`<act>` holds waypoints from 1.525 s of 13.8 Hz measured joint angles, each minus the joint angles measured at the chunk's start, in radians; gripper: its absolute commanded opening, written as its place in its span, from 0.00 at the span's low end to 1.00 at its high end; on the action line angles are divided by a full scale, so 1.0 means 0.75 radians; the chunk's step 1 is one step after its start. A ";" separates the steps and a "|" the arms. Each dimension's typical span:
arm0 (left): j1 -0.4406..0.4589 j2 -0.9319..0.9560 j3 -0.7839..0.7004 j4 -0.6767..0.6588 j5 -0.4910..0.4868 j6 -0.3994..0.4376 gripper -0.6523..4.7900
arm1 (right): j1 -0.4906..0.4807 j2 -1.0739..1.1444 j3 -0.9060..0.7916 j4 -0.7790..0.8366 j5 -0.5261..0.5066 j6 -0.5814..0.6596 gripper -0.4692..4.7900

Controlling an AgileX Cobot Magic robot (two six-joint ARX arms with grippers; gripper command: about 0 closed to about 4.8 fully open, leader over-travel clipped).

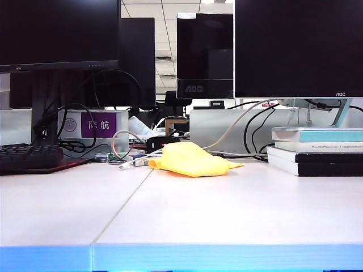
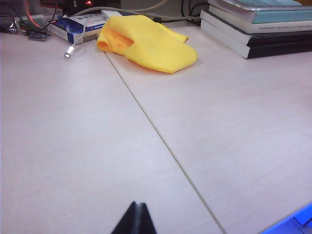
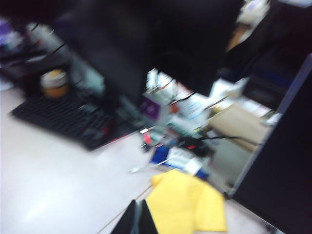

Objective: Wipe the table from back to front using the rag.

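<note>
Centrally in the exterior view, toward the back of the wide flat white table (image 1: 227,209), lay the soft bright yellow rag (image 1: 193,159), crumpled into a low mound just right of the thin seam line. A light blue edge ran along the bottom of the frame. At the left sat a black keyboard (image 1: 29,156), and at the right a stack of books (image 1: 317,150) under a large dark monitor (image 1: 299,48). A white cable (image 1: 129,162) ended just left of the rag. Neither arm showed in this view.

From the left wrist view, the rag (image 2: 148,43) lay in the upper middle of the frame, folded over itself, with one end rolled into a small tube. It rested on the table (image 2: 234,131) beside the seam. The books (image 2: 258,24) filled the upper right, and a blue and white box (image 2: 73,27) lay at the upper left. The left gripper (image 2: 136,220) showed at the bottom edge as two dark fingertips pressed together, closed on nothing and well apart from the rag.

Blurred by motion, the right wrist view caught the rag (image 3: 187,204) at the lower middle and the keyboard (image 3: 58,117) at the left. The right gripper (image 3: 136,219) sat at the bottom edge, fingertips together, empty, just beside the rag in the frame.
</note>
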 measured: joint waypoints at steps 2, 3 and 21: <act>0.000 -0.001 0.000 0.000 -0.001 0.000 0.11 | -0.002 -0.504 -0.877 0.458 0.224 0.046 0.08; 0.000 -0.001 0.000 0.000 -0.001 0.000 0.11 | -0.004 -0.601 -1.066 0.545 0.260 0.077 0.08; 0.000 -0.001 0.000 -0.001 0.000 0.000 0.11 | -0.591 -1.300 -2.381 0.889 0.253 0.247 0.08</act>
